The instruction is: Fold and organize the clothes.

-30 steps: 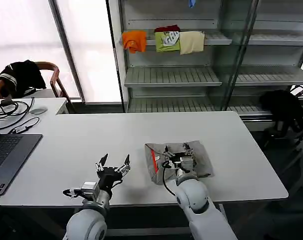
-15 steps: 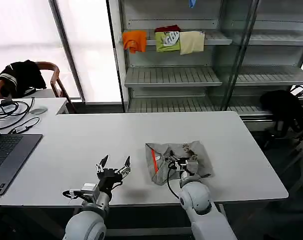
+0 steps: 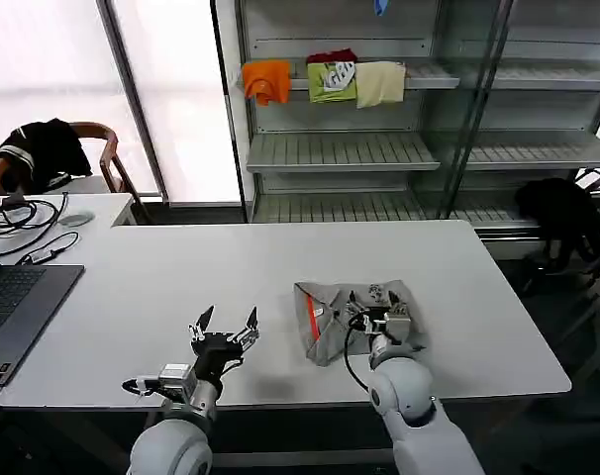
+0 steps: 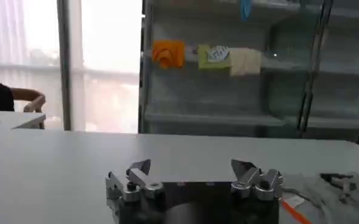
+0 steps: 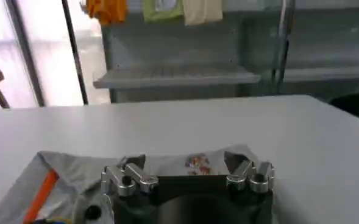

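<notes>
Right claw (image 3: 377, 309) spread over grey shirt (image 3: 330, 332); table (image 3: 161, 277) beneath.

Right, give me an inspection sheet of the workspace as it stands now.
Surface: white table, mostly bare.
Job's things: grey shirt with red-orange stripe and small chest print, folded into a bundle near the front edge.
Clutter: laptop, mouse.
Grippers: right gripper over the shirt, jaws open; left gripper above bare table, jaws open.
Cables: black leads on the side desk.
Surroundings: shelving holding orange, green and cream cloths; chair draped with a dark garment.
</notes>
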Action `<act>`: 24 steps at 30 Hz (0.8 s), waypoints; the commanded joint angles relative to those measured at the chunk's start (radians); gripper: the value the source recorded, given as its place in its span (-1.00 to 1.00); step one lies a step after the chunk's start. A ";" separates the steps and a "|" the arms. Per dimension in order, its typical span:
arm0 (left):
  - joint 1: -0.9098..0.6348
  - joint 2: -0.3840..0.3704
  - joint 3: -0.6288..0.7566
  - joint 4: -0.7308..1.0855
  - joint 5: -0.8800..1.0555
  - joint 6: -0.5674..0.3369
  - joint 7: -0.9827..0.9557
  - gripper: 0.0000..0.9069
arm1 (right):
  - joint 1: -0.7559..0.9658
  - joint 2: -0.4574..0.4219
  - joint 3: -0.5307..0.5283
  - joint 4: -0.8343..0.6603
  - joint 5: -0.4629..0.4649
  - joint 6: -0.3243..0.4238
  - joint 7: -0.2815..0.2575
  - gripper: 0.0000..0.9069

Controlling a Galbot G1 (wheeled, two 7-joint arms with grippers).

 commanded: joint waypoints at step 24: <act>0.045 -0.052 0.021 -0.044 0.201 -0.024 -0.035 1.00 | -0.317 -0.240 0.337 0.440 0.007 0.009 -0.013 1.00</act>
